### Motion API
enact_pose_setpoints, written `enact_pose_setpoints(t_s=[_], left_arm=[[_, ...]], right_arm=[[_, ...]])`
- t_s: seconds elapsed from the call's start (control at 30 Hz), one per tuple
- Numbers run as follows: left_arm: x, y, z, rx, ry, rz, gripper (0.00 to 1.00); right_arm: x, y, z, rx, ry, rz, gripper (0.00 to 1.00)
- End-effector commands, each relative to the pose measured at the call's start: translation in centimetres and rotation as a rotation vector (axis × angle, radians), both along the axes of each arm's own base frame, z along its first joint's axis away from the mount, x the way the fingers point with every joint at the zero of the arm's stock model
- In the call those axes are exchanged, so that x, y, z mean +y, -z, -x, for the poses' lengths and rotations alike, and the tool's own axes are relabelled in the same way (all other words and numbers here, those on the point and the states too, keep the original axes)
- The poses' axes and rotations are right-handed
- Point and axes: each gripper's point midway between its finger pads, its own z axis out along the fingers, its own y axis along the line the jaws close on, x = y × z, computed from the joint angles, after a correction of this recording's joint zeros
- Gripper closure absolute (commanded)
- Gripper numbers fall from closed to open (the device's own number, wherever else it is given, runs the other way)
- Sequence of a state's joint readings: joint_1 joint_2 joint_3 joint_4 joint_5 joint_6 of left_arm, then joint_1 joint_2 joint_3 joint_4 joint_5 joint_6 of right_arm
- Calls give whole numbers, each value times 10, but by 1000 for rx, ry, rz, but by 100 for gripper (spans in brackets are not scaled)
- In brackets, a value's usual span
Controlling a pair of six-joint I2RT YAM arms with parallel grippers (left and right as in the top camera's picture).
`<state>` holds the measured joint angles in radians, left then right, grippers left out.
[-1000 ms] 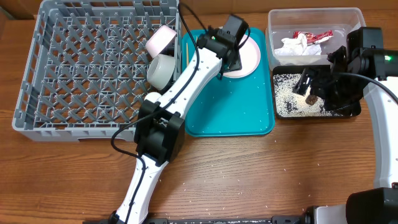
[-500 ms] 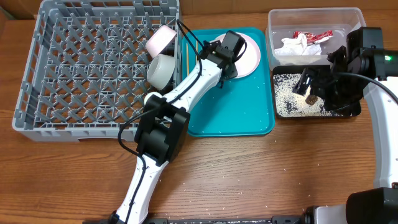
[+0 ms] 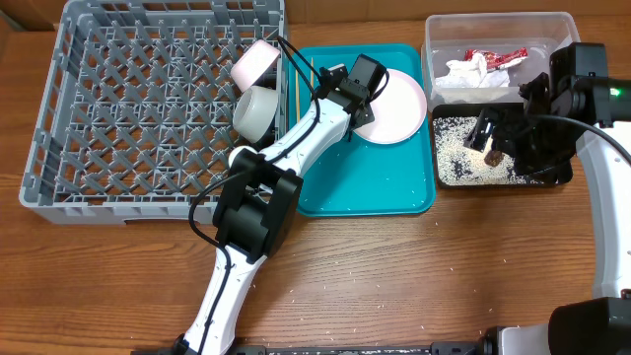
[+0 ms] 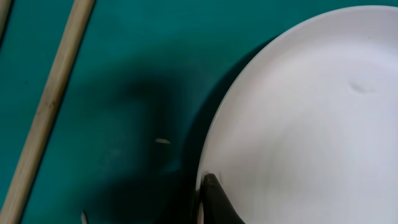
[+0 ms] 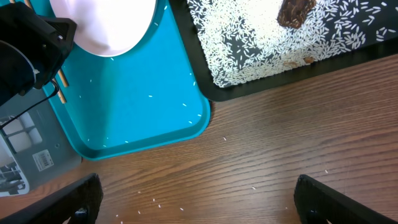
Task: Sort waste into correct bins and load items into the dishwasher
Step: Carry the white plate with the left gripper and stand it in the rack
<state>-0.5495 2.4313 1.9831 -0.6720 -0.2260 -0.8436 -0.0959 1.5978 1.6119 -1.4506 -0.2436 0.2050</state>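
Item: flat round white plate [image 3: 396, 106], lying on the teal plastic serving tray [image 3: 365, 177] at its far right corner, near the clear plastic rectangular tub [image 3: 493, 28].
Left jaws: together, clamped on the plate's rim.
Right jaws: wide apart, holding nothing, above the shallow black rectangular tray [image 3: 473, 183].
Thin wooden chopsticks [image 4: 46, 106]: along the teal tray's left edge.

Teal tray [image 3: 365, 185] w/ raised rim lies flat on brown wood-grain table [image 3: 444, 286], approx mid-table.

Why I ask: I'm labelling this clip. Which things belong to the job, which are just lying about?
Job: plate, chopsticks, bowl, second bowl, dish rack, wrapper, napkin, rice, clear tub, black tray.
Lying about: teal tray, table.
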Motion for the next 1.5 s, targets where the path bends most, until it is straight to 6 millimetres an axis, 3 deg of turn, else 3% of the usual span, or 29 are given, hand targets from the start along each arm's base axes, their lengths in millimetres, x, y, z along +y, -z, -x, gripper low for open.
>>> enact_pose_setpoints(t_s=[0.0,0.13,0.3,0.33,0.47,0.57,0.67,0.8,0.9,1.07,1.27,1.47], left_arm=[[6,6,5,16,8,-37,96],[3,-39,-4,-51,115,-73,96],[24,-139,-15,-216,202,-237,96],[37,-179,-14,-284,216,-311,96],[78,-270,-5,-436,171,-510,96],[110,-321,4,-503,127,-670,96],[143,-351,5,-503,121,-836,96],[190,-354,-5,-418,130,-990,96],[237,-348,-14,-357,60,-1017,96],[296,-332,-23,-274,-41,-1048,96],[326,-291,-44,-183,-79,-1095,96],[327,-236,-69,-124,-50,-1111,96]], right_arm=[[-2,-10,-3,-39,-2,12,0],[-2,-10,-3,-39,-2,12,0],[-2,-10,-3,-39,-2,12,0],[-2,-10,-3,-39,-2,12,0],[-2,-10,-3,-39,-2,12,0],[-2,-10,-3,-39,-2,12,0],[-2,-10,-3,-39,-2,12,0],[-2,-10,-3,-39,-2,12,0],[-2,-10,-3,-39,-2,12,0],[-2,-10,-3,-39,-2,12,0],[-2,-10,-3,-39,-2,12,0],[-2,-10,-3,-39,-2,12,0]])
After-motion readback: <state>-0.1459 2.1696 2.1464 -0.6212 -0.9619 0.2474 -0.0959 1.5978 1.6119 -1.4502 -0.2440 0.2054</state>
